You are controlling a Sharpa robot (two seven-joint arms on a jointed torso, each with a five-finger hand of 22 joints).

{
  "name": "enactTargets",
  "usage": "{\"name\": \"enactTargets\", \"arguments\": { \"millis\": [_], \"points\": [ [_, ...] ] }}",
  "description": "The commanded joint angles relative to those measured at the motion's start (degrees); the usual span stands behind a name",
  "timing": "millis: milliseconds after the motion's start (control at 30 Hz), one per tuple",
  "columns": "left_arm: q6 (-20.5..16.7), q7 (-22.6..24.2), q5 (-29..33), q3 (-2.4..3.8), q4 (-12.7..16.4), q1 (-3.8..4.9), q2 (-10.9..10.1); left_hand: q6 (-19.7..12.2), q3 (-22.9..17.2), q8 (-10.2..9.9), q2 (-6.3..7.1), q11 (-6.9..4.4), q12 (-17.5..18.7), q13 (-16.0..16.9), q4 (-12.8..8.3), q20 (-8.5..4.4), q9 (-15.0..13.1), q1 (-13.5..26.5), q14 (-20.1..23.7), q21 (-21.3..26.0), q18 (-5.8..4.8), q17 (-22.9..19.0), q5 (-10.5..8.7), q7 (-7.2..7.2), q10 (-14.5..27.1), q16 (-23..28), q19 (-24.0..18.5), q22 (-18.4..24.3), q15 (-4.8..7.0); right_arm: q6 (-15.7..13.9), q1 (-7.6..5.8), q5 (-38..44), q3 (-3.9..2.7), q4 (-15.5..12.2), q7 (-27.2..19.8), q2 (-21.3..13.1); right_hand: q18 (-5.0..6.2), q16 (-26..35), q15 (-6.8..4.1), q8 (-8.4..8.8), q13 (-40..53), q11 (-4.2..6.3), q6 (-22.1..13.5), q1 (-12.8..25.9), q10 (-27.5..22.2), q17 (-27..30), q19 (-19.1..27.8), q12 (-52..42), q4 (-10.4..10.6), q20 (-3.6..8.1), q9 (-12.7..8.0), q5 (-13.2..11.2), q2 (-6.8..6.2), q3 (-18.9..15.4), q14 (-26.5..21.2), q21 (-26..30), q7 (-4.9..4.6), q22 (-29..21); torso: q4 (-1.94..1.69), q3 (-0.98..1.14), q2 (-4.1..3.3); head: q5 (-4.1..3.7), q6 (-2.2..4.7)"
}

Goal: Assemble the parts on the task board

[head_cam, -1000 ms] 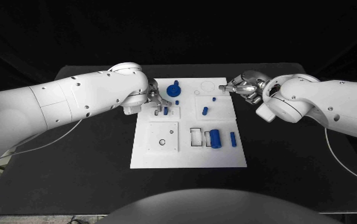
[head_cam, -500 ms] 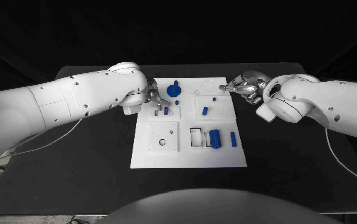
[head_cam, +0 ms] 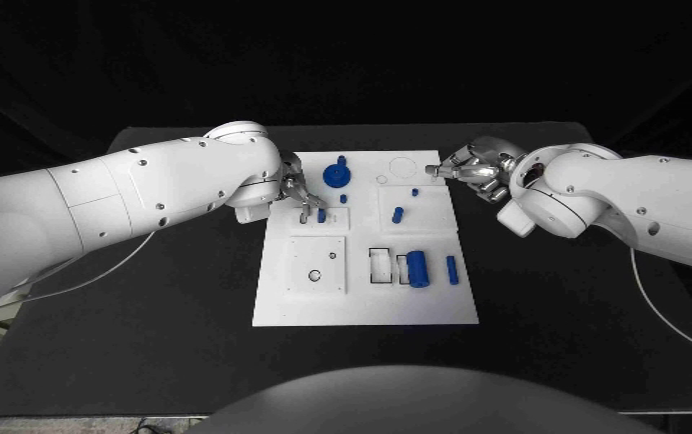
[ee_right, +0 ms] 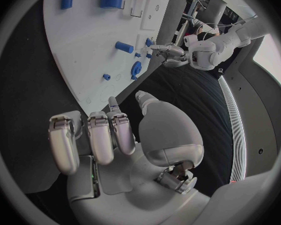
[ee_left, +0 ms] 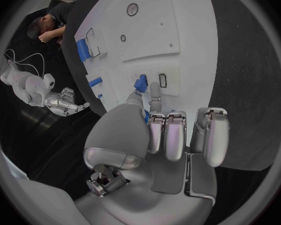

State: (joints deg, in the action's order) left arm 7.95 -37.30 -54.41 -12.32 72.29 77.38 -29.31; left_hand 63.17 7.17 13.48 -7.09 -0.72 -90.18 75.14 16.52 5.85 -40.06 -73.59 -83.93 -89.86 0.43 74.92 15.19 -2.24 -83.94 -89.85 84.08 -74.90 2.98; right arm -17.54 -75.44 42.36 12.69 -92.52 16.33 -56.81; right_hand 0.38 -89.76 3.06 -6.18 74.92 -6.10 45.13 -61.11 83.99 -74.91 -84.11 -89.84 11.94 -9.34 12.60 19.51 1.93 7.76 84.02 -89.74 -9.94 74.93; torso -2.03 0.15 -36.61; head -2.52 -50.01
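The task board (head_cam: 368, 299) lies flat in the middle of the black table (head_cam: 173, 344), and from my remote seat the biggest risk sits at its far left corner; my left hand (head_cam: 299, 197) hangs low over a small blue peg (head_cam: 322, 216) standing beside an empty narrow slot (head_cam: 302, 219), fingertips right at it, and in the left wrist view the thumb and one finger appear to close on the peg (ee_left: 141, 82), though I cannot tell for certain that it is gripped; if the pinch is shallow I judge the peg could tip or skid across the white plate, and a push off-axis could shift the whole board; my right hand (head_cam: 472, 170) hovers at the board's far right edge, fingers curled in on nothing, close enough that a careless sweep might knock the small blue stud (head_cam: 414, 193) nearby; as for recesses, going by size, the square panel (head_cam: 316, 265) near the left front holds a large and a small dark ring hole; the rectangular pockets (head_cam: 381, 265) at the front centre stand empty, with the large blue cylinder (head_cam: 417, 268) lying just beside them and a slim blue bar (head_cam: 451, 270) to its right; the blue gear (head_cam: 339, 173) sits at the far edge; a short blue pin (head_cam: 397, 215) rests mid-board.
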Motion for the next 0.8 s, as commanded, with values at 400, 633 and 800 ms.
{"name": "enactTargets", "arguments": {
  "millis": [400,633,800],
  "points": [
    [1.4,0.4,0.6,0.01,0.2,0.02,0.0,-0.1,0.0,-0.4,0.24,-0.39,0.2,14.9,0.3,0.53,-0.1,-0.1,-6.1,-0.1,-0.43,15.1,0.10,0.12,-6.1,-0.1,5.9,-15.1,0.36,0.8,0.05,0.3,0.01,0.0,0.1,0.0,-0.38,-0.2,0.54,-0.35,15.1,-0.40,0.0,-0.6,6.0,-15.1,-5.9,-0.2,0.0,-0.40,0.1,0.0,0.10,-0.4,6.0,-0.3,-0.48,15.1,0.04,-0.02,-0.03,0.08,0.01],
    [1.8,0.4,0.7,0.01,0.6,0.02,-0.5,-0.2,0.0,-0.4,0.42,-0.39,0.2,14.9,0.1,0.52,-0.1,-0.4,-6.1,-0.1,-0.43,15.1,0.13,0.17,-6.1,-0.1,5.9,-15.1,0.33,0.8,0.05,0.3,0.01,0.0,0.1,0.0,-0.38,-0.2,0.54,-0.35,15.1,-0.40,0.0,-0.6,6.0,-15.1,-5.9,-0.2,0.0,-0.40,0.1,0.0,0.10,-0.4,6.0,-0.3,-0.48,15.1,0.02,-0.03,-0.01,0.06,0.01],
    [2.1,0.5,0.7,0.01,0.8,0.02,-0.7,-0.2,0.0,-0.5,0.53,-0.41,0.2,14.9,0.0,0.51,-0.1,-0.7,-6.1,-0.1,-0.43,15.1,0.16,0.21,-6.1,-0.1,5.9,-15.1,0.32,0.7,0.06,0.3,0.01,0.0,0.1,0.0,-0.38,-0.2,0.54,-0.35,15.1,-0.40,0.0,-0.6,6.0,-15.1,-5.9,-0.2,0.0,-0.40,0.1,0.0,0.10,-0.4,6.0,-0.3,-0.48,15.1,0.00,-0.02,-0.03,0.11,0.01]
  ]
}}
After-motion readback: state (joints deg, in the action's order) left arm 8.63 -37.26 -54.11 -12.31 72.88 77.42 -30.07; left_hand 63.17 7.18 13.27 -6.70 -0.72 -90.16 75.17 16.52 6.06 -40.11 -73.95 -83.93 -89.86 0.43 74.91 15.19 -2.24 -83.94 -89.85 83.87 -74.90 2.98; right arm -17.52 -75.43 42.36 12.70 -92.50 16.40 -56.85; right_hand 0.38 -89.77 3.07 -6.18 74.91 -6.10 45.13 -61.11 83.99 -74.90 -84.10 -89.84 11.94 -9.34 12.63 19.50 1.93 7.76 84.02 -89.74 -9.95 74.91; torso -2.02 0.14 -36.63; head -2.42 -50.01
